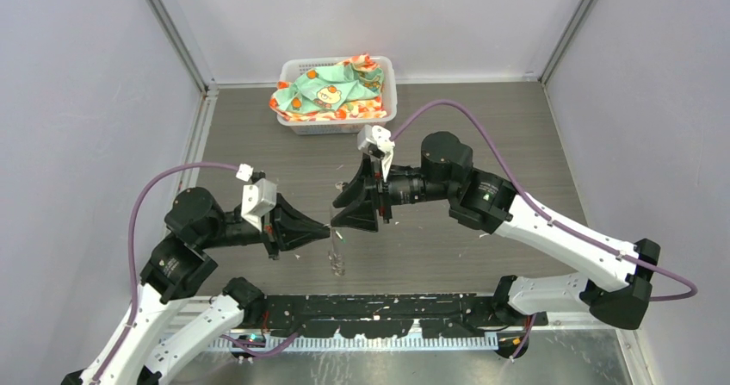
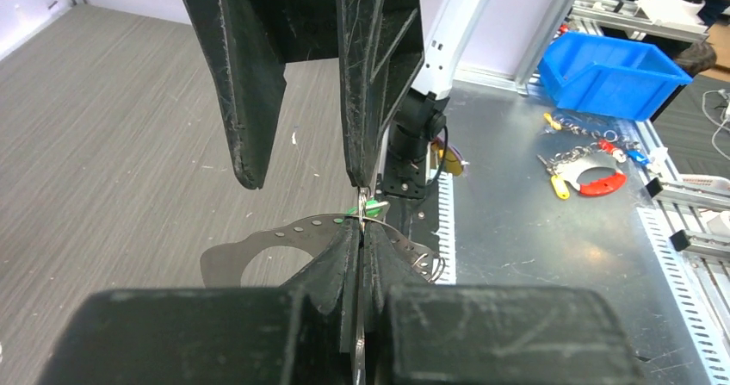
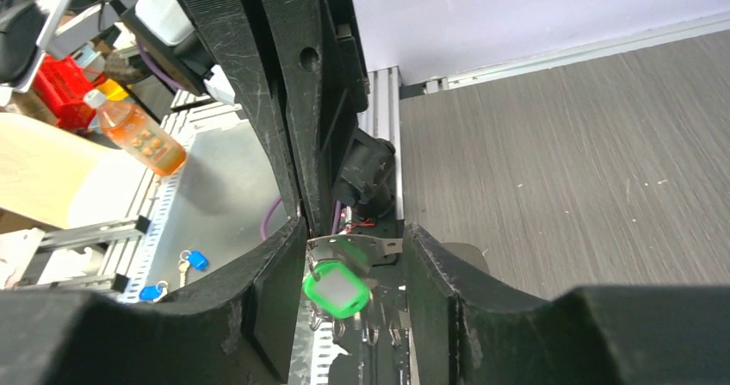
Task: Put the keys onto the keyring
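We see the grey wood-grain table (image 1: 516, 135) boxed in by pale walls (image 1: 77, 101) on three sides, with bare boards running out on either side of the two pincers, which meet over the middle near the front edge. Just behind them, on the near side, a metal rail (image 1: 387, 344) runs along the table's lip. Well beyond them, against the far wall, stands a white basket (image 1: 386, 101) holding a crumpled patterned cloth (image 1: 331, 92), and open table lies between it and the pincers. The right pincer (image 1: 334, 214) reaches in from the right with its jaws parted about halfway. Its fingers (image 3: 267, 307) stand on either side of the green-headed key (image 3: 336, 288), and there is a clear gap on the right side of the key. On the left side the key comes close to the finger, and we cannot tell whether they touch. The left pincer (image 1: 328, 226) comes in from the left, tip to tip with the right one, and its jaws are pressed fully together on the thin silvery keyring (image 2: 284, 235). The ring's edge with small holes in it fans out flat to either side of the tips. The green-headed key hangs right at that pinch point. Small metal bits dangle just under it, too fine for us to sort out.
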`<action>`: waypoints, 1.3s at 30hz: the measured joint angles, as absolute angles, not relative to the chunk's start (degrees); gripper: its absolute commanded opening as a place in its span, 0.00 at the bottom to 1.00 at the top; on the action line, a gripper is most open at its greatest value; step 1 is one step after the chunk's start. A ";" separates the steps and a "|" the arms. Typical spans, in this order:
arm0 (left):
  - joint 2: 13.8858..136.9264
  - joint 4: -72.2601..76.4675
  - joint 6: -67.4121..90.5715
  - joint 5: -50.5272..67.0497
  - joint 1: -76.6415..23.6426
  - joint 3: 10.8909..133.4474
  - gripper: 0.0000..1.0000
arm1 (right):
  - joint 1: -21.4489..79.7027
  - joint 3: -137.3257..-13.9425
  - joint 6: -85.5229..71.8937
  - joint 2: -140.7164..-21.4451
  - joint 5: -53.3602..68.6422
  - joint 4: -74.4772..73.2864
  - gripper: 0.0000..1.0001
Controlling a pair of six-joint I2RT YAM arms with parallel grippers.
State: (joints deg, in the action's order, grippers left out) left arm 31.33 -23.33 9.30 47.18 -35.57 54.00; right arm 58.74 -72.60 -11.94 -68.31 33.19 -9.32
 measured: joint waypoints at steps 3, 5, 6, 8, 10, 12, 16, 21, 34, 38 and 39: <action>31.33 -23.31 10.15 47.55 -35.57 54.17 0.00 | 58.74 -72.62 -12.60 -68.51 35.35 -8.56 0.48; 31.33 -23.29 10.41 47.55 -35.57 54.19 0.00 | 58.74 -72.62 -13.06 -68.49 36.60 -7.81 0.47; 31.33 -23.24 10.55 47.55 -35.57 54.22 0.00 | 58.74 -72.62 -13.26 -68.49 37.19 -7.51 0.47; 31.33 -23.03 10.74 47.55 -35.57 54.22 0.00 | 58.74 -72.62 -13.74 -68.49 38.24 -6.90 0.47; 31.35 -22.92 11.22 47.53 -35.57 54.22 0.00 | 58.74 -72.60 -13.96 -68.49 38.89 -6.44 0.48; 31.38 -22.90 11.64 47.53 -35.57 54.22 0.00 | 58.74 -72.60 -14.17 -68.49 39.55 -5.96 0.47; 31.64 -22.83 12.40 47.40 -35.57 54.24 0.00 | 58.74 -72.60 -14.74 -68.49 40.82 -5.54 0.39; 32.12 -22.48 13.47 47.11 -35.57 54.33 0.00 | 58.74 -72.60 -15.20 -68.51 41.65 -5.58 0.37; 32.40 -21.82 14.79 46.44 -35.57 55.07 0.00 | 58.74 -72.36 -15.44 -68.51 41.28 -5.58 0.23; 32.40 -21.54 14.83 46.28 -35.57 55.40 0.00 | 58.74 -72.31 -15.66 -68.51 39.88 -5.50 0.13; 32.40 -21.54 14.83 46.24 -35.57 55.40 0.00 | 58.74 -72.29 -15.81 -68.51 39.66 -5.39 0.10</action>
